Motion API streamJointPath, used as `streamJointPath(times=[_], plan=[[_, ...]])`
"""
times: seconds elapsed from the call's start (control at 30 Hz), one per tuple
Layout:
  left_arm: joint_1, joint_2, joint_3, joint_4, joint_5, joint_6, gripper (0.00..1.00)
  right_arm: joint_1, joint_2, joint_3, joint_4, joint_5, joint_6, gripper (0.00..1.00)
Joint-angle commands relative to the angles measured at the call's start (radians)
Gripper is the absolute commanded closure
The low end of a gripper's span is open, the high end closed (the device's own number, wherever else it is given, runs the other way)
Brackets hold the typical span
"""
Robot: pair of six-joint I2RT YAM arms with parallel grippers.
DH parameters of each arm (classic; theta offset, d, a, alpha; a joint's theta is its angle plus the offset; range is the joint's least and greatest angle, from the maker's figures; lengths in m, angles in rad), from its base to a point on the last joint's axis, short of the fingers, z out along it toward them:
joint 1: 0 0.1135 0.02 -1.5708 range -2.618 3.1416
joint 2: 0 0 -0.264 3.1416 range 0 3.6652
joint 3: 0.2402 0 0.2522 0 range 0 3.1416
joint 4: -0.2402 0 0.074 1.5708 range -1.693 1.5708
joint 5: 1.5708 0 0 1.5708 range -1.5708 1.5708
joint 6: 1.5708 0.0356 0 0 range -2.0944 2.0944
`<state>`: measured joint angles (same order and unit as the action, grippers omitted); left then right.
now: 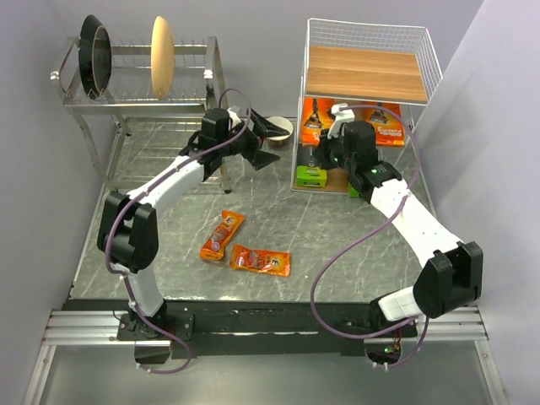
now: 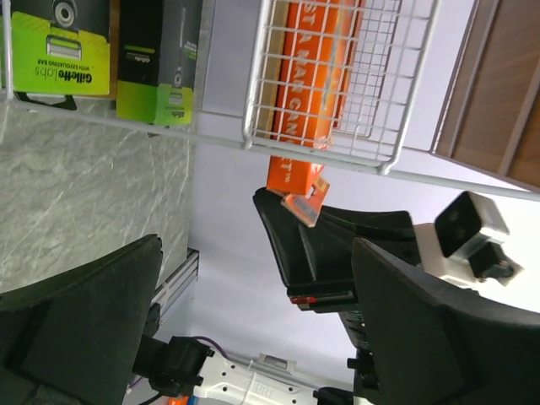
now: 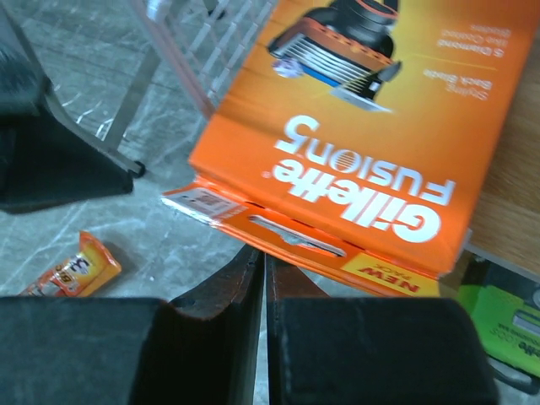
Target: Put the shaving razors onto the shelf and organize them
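A grey marble-patterned table (image 1: 278, 211) seen from above, walled on the left, back and right. At the back right stands the shelf (image 1: 363, 74), a white wire frame with brown wooden boards.

The right gripper (image 3: 263, 261) reaches into the shelf's front left side. Its fingers are nearly together, pressing against the hang-tab edge of an orange box (image 3: 354, 169). The box tilts over the middle board, close to the wire wall on the left side. A second orange box (image 1: 384, 125) lies further right on the same board. Two dark grey boxes (image 2: 59, 51) with lime-green ends stand side by side on the bottom level, at its front edge.

The left gripper (image 1: 263, 152) hovers just outside the shelf's left corner post, fingers spread wide with nothing between them.

Two narrow orange blister packs (image 1: 222, 235) lie near each other on open table between the two arms, well apart from the shelf. A steel dish rack (image 1: 143, 93) holding plates fills the back left corner.
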<state>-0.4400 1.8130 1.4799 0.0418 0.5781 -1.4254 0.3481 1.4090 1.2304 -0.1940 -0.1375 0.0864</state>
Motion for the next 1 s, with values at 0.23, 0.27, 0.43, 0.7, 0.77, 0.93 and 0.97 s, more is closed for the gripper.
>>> streamJointPath(times=[0.23,0.27,0.43,0.7,0.77,0.93,0.97], plan=[[0.003,-0.057,-0.038,0.013,-0.007,0.026,0.0,0.04,0.008,0.006,0.168,0.157,0.058,0.85],[0.003,-0.055,-0.04,0.015,-0.007,0.025,0.0,0.043,0.001,-0.002,0.179,0.189,0.059,0.85],[0.003,-0.049,-0.046,0.009,-0.007,0.028,0.01,0.058,0.002,-0.035,0.228,0.22,0.065,0.85],[-0.005,-0.056,0.025,-0.086,-0.041,0.12,0.0,0.066,-0.057,-0.081,0.222,0.158,0.062,0.78],[-0.008,-0.063,0.052,-0.021,-0.011,0.216,0.01,0.066,-0.163,-0.121,0.18,0.141,0.04,0.69],[-0.003,-0.064,0.054,-0.112,0.022,0.382,0.01,0.065,-0.358,-0.27,-0.02,-0.04,-0.079,0.37],[0.0,-0.073,0.045,-0.123,0.031,0.423,0.01,0.065,-0.407,-0.301,-0.05,-0.059,-0.135,0.29]])
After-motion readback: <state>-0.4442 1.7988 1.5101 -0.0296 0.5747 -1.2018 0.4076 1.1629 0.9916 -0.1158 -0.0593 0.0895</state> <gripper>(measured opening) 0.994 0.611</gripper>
